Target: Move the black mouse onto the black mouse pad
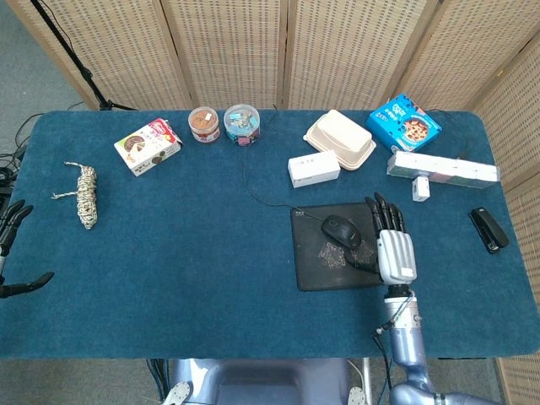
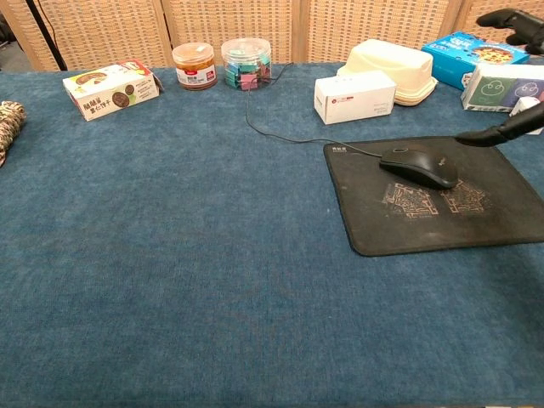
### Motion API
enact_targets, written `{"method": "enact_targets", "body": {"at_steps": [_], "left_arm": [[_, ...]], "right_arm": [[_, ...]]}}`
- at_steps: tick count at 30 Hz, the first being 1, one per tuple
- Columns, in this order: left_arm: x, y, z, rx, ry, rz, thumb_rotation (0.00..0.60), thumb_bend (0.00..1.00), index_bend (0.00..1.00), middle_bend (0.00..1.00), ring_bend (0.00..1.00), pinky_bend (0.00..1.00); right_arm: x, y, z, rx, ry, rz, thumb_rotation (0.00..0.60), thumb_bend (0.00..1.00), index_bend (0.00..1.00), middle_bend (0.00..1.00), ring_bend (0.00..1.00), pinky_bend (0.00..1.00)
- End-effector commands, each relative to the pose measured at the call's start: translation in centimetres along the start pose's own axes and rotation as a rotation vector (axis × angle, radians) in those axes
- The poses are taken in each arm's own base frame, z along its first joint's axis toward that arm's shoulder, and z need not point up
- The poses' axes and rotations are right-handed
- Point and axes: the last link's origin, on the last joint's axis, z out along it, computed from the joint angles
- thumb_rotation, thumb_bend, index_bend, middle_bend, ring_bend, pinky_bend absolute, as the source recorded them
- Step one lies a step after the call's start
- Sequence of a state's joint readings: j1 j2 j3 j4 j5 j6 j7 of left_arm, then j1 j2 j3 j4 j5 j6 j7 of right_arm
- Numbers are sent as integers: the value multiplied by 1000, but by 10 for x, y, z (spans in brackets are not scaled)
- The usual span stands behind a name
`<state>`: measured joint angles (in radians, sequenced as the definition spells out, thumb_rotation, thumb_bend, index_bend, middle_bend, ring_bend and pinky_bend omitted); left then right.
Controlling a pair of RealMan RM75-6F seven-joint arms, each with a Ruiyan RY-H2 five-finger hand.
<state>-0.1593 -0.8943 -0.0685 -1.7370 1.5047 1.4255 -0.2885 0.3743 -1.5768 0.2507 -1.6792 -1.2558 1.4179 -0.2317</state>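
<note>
Small black corded computer mouse (image 2: 418,166) sits on the flat black rectangular mouse pad (image 2: 442,217), upper-middle area, cable running off toward the back of the blue-cloth worktop (image 2: 170,255). Right robot hand (image 1: 393,245) released, fingers spread, just right of the mouse and not touching it. Left robot hand (image 1: 12,221) barely visible at the far left edge, state unclear.

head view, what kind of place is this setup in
Probably an indoor lab or staging area: a table under blue cloth, woven wicker screen panels behind it, and a black stand leg with cables on grey floor.
</note>
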Motion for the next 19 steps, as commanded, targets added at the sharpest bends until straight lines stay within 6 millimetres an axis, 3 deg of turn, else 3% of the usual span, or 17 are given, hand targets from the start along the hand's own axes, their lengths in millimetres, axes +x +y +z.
{"method": "enact_targets", "body": {"at_steps": [1, 9, 14, 19], "left_arm": [[-5, 2, -6, 5, -2, 18, 600, 137, 0, 0, 0, 0], [-19, 0, -17, 38, -23, 27, 600, 136, 0, 0, 0, 0], [-27, -7, -25, 78, -32, 55, 600, 136, 0, 0, 0, 0], [-34, -11, -29, 103, -24, 92, 600, 136, 0, 0, 0, 0]], "right_arm": [[19, 32, -21, 35, -41, -73, 600, 0, 0, 0, 0, 0], [57, 93, -54, 33, -57, -172, 600, 0, 0, 0, 0, 0], [74, 114, -74, 1, -49, -211, 600, 0, 0, 0, 0, 0], [84, 120, -90, -8, -15, -268, 600, 0, 0, 0, 0, 0]]}}
